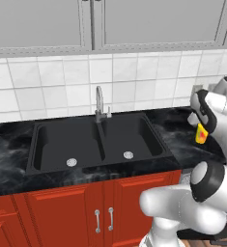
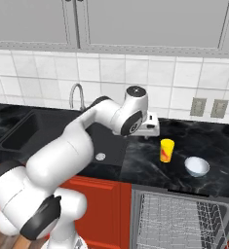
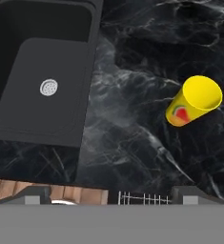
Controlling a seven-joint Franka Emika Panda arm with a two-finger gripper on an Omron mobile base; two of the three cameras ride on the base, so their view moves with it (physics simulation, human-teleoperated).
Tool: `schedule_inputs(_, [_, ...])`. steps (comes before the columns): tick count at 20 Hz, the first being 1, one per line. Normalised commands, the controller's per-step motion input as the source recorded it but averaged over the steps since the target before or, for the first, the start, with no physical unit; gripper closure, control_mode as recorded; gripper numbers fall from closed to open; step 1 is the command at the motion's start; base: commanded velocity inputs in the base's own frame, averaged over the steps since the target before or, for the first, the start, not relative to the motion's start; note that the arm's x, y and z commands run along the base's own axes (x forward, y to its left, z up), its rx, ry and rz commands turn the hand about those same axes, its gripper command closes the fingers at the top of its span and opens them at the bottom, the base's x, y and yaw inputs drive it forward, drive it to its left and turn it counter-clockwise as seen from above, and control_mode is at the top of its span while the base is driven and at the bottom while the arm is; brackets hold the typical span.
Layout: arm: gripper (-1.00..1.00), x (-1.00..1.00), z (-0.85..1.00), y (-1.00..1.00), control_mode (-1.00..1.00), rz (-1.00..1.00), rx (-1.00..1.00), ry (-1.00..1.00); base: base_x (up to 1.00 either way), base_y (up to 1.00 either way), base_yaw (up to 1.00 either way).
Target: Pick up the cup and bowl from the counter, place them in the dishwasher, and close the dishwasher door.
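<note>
Black marble tabletop (image 2: 218, 146) across mid-frame of the right base view, double sink (image 1: 95, 140) sunk into it at centre of the left base view. Dishwasher (image 2: 181, 219) at lower right, door down, grey wire rack showing. Pale bowl (image 2: 197, 166) right of centre, just beside yellow cup (image 2: 166, 150), upright, apart. End effector (image 2: 150, 127) above the tabletop left of the cup, holding nothing; opening cannot be told.

My arm reached forward, elbow raised; my gripper (image 2: 148, 130) pointed downward above the surface, fingers apart, holding nothing.
</note>
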Motion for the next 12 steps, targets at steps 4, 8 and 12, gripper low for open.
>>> schedule_inputs(4, [-1.0, 0.11, -0.31, -0.27, -1.0, 0.0, 0.0, 0.0, 0.0, 0.0, 0.0])
schedule_inputs(8, [-1.0, 0.21, -0.25, -0.29, -1.0, 0.0, 0.0, 0.0, 0.0, 0.0, 0.0])
schedule_inputs(12, [-1.0, 0.32, -0.2, -0.25, -1.0, 0.0, 0.0, 0.0, 0.0, 0.0, 0.0])
